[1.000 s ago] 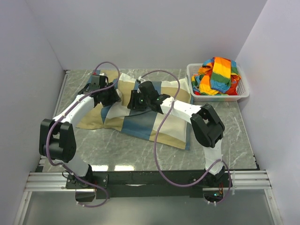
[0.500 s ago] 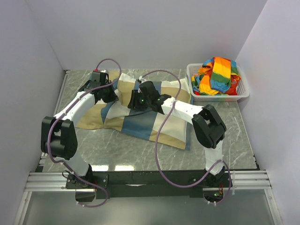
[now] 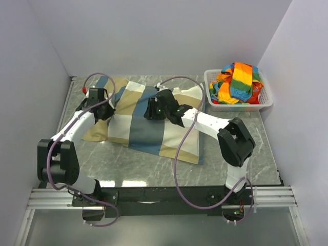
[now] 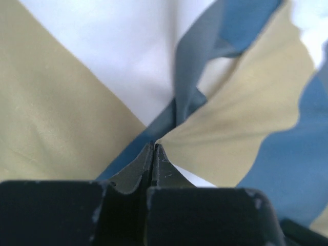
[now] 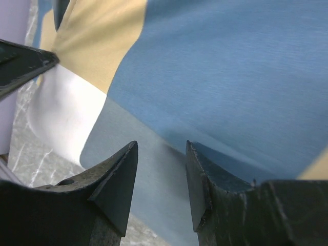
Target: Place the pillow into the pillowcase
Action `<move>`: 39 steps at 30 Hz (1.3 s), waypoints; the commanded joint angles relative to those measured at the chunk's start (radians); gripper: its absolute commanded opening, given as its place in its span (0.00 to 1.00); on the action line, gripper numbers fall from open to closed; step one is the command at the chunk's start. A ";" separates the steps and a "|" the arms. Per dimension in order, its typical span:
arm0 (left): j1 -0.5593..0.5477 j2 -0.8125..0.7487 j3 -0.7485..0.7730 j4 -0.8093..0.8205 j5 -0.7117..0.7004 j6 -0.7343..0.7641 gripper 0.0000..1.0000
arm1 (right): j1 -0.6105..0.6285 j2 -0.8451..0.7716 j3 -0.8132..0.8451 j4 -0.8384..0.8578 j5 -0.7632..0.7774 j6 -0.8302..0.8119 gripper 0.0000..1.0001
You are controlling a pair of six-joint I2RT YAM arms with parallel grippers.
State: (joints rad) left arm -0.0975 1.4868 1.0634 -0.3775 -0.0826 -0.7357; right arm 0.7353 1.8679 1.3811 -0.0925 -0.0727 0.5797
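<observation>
Pinching a fold of the pillowcase (image 3: 138,128), the left gripper (image 4: 152,154) has its fingers tight together at the case's 9 o'clock edge. The right gripper (image 5: 161,148) hovers over a blue block, fingers part-way apart, nothing clearly held. The plump case lies in the middle of the table (image 3: 128,164); a cream block of it shows at 1 o'clock, near the basket (image 3: 266,100).

The pillowcase (image 3: 146,128) bore big blocks of blue, tan and off-white. The cloth (image 3: 237,81) in the white lattice basket (image 3: 241,107) was striped orange, green, yellow, blue and red. The table (image 3: 128,166) was grey-green marble with pale veins; the arms (image 3: 210,122) were white with black joints
</observation>
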 commanded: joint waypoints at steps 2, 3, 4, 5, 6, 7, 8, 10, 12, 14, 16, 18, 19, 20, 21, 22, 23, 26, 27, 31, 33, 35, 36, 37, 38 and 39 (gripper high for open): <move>0.035 0.078 -0.063 0.075 -0.094 -0.083 0.01 | -0.007 -0.061 -0.042 0.000 0.059 -0.012 0.49; 0.039 0.093 -0.074 0.098 -0.091 -0.090 0.01 | -0.008 -0.064 -0.051 0.000 0.060 -0.014 0.49; 0.044 0.110 -0.074 0.106 -0.069 -0.091 0.01 | -0.010 -0.070 -0.066 -0.001 0.062 -0.014 0.49; 0.045 0.139 -0.063 0.109 -0.057 -0.091 0.01 | -0.010 -0.087 -0.076 0.002 0.065 -0.017 0.50; 0.050 0.150 -0.054 0.108 -0.043 -0.082 0.01 | -0.013 -0.099 -0.086 0.002 0.065 -0.018 0.50; 0.050 0.155 -0.042 0.098 -0.036 -0.079 0.01 | -0.011 -0.113 -0.100 -0.001 0.068 -0.023 0.50; 0.050 0.148 -0.013 0.088 -0.039 -0.073 0.11 | -0.013 -0.145 -0.106 -0.009 0.071 -0.026 0.51; 0.051 0.124 0.018 0.033 -0.089 -0.062 0.33 | -0.013 -0.185 -0.120 -0.022 0.095 -0.035 0.55; 0.058 0.066 0.067 -0.006 -0.127 -0.051 0.57 | -0.011 -0.254 -0.129 -0.042 0.111 -0.040 0.59; 0.058 0.002 0.122 -0.075 -0.179 -0.034 0.70 | -0.013 -0.326 -0.146 -0.070 0.119 -0.043 0.66; 0.056 -0.042 0.142 -0.116 -0.183 -0.001 0.91 | -0.014 -0.380 -0.175 -0.091 0.135 -0.047 0.75; 0.036 -0.101 0.153 -0.110 -0.123 0.068 0.99 | -0.017 -0.476 -0.211 -0.110 0.158 -0.050 0.92; 0.018 -0.118 0.156 -0.119 -0.126 0.078 0.99 | -0.017 -0.510 -0.250 -0.113 0.184 -0.049 0.99; -0.004 -0.147 0.159 -0.136 -0.129 0.087 0.99 | -0.022 -0.577 -0.272 -0.121 0.194 -0.046 1.00; -0.058 -0.164 0.152 -0.133 -0.129 0.104 0.99 | -0.028 -0.610 -0.289 -0.128 0.197 -0.043 1.00; -0.091 -0.183 0.142 -0.129 -0.138 0.102 0.99 | -0.030 -0.640 -0.321 -0.136 0.208 -0.035 1.00; -0.120 -0.221 0.120 -0.115 -0.135 0.101 0.99 | -0.030 -0.701 -0.339 -0.150 0.215 -0.034 1.00; -0.224 -0.310 0.054 -0.078 -0.143 0.095 0.99 | -0.031 -0.823 -0.413 -0.185 0.261 -0.023 1.00; -0.261 -0.330 0.034 -0.055 -0.143 0.101 1.00 | -0.033 -0.852 -0.434 -0.194 0.272 -0.020 1.00; -0.321 -0.382 -0.039 -0.049 -0.120 0.121 0.99 | -0.033 -0.983 -0.542 -0.256 0.323 -0.001 1.00; -0.332 -0.401 -0.072 -0.044 -0.105 0.124 1.00 | -0.033 -1.058 -0.580 -0.273 0.350 0.008 1.00; -0.334 -0.431 -0.115 -0.011 -0.071 0.121 0.99 | -0.033 -1.108 -0.620 -0.277 0.358 0.012 1.00; -0.334 -0.442 -0.129 0.006 -0.065 0.118 0.99 | -0.033 -1.118 -0.625 -0.282 0.369 0.012 1.00; -0.334 -0.454 -0.143 0.035 -0.063 0.117 0.99 | -0.033 -1.125 -0.629 -0.289 0.373 0.012 1.00; -0.334 -0.474 -0.161 0.045 -0.062 0.114 0.99 | -0.033 -1.135 -0.631 -0.299 0.379 0.011 1.00; -0.334 -0.482 -0.163 0.049 -0.063 0.113 1.00 | -0.033 -1.138 -0.629 -0.305 0.384 0.009 1.00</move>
State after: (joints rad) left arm -0.4271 1.0702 0.9276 -0.4171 -0.1745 -0.6388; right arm 0.7078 0.7624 0.7555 -0.3786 0.2493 0.5827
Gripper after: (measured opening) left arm 0.994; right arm 0.995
